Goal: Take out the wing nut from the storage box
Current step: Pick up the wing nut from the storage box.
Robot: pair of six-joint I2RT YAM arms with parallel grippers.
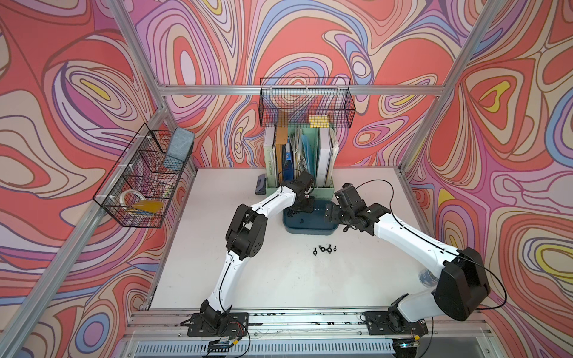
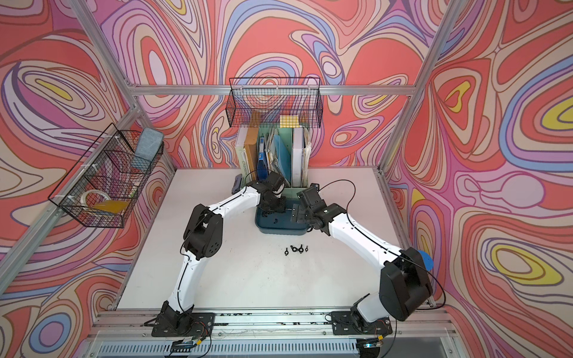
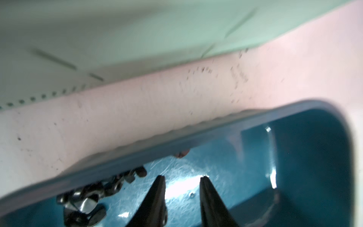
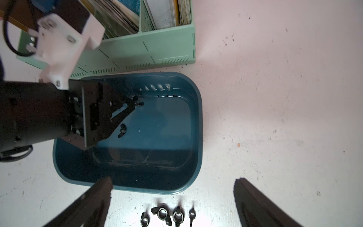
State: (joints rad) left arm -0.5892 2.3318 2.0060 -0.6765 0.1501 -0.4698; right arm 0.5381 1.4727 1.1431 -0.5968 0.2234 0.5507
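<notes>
White tabletop [image 1: 279, 279], scuffed, enclosed by swirl-patterned walls. We find the storage box [image 1: 310, 231], a shallow dark teal tub, standing just in front of the mint-green file holder [image 4: 137, 51].

We note the left gripper [image 3: 181, 177] down inside the box by its holder-side wall. Its fingers are parted, with bare tub floor between the tips and nothing pinched. Dark wing nuts [image 3: 84, 202] lie bunched against that wall beside one finger, blurred in the left wrist view.

From the right wrist view we count two in the box: a loose wing nut [image 4: 121, 130] on the floor and a second wing nut [image 4: 138, 103] at the left gripper's tip.

We record the right gripper [image 4: 172, 180] hanging over the box's right end, spread wide and holding nothing. A row of nuts [image 1: 324, 248], four in all, sits on the table near the box's front rim.
</notes>
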